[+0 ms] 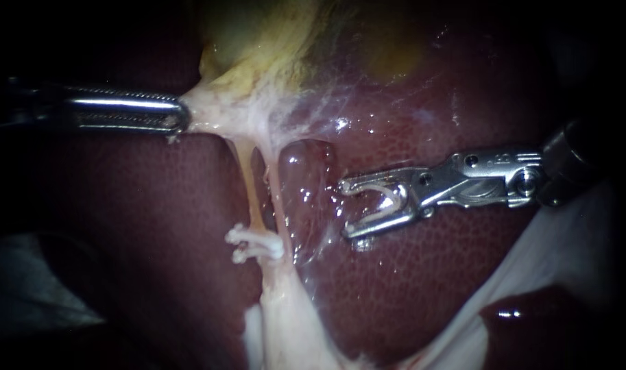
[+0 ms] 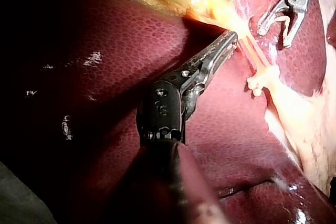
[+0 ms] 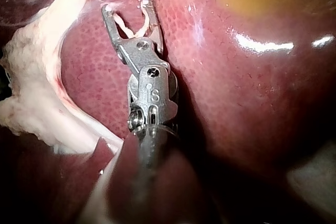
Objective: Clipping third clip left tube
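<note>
**Loaded clip hangs beside the tubes**

My left instrument (image 1: 182,118) has its jaws clamped on pale tissue (image 1: 210,113) below the gallbladder (image 1: 258,41), and the left tube (image 1: 249,188) runs taut over the liver (image 1: 141,233). Two white clips (image 1: 254,244) sit on it low down. My right instrument (image 1: 345,209), jaws wide yet cradling an open clip (image 1: 393,199) from both sides, hovers near, clear of the tubes

The endoscope faces the liver (image 1: 141,226) closely; both wrist cameras look forward, apparently onto that same surface.
</note>
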`<action>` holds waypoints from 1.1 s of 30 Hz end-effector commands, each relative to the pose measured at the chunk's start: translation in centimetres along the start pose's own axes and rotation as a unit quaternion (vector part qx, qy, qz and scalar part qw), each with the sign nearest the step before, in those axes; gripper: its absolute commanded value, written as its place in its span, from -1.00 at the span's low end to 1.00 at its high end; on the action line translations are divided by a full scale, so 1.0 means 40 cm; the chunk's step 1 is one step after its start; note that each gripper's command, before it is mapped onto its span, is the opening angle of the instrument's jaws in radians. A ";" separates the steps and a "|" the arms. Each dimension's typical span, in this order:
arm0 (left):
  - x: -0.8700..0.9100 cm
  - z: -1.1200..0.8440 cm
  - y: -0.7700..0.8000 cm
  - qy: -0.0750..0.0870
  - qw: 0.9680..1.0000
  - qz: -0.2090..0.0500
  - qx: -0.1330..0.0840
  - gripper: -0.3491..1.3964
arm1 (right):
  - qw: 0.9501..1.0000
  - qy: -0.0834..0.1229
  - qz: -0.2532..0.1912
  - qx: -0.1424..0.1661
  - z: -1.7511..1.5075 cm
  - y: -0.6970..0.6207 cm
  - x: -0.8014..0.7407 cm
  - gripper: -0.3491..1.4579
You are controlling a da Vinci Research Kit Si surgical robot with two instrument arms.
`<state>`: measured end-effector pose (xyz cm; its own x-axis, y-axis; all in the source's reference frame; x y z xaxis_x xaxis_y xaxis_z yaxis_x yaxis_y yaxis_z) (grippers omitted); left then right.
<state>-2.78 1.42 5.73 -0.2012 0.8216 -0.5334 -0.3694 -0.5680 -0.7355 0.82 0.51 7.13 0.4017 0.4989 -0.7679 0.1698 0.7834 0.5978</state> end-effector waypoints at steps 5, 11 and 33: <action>-0.0001 -0.0001 -0.0013 0.000 1.000 0.000 -0.001 -1.00 | 1.000 0.001 0.007 0.004 -0.0015 -0.0024 0.0029 -0.11; -0.0006 -0.0004 -0.0033 -0.001 1.000 0.001 -0.002 -1.00 | 1.000 0.004 0.017 0.013 -0.0042 -0.0084 0.0127 -0.11; -0.0005 -0.0006 -0.0033 -0.001 1.000 0.001 -0.002 -1.00 | 0.999 0.022 0.040 -0.001 0.0159 -0.0073 0.0296 -0.09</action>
<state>-2.71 1.48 5.84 -0.2032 0.8206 -0.5341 -0.3652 -0.5696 -0.7363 1.84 0.63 6.21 0.3726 0.5776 -0.7263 0.1352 0.7406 0.6582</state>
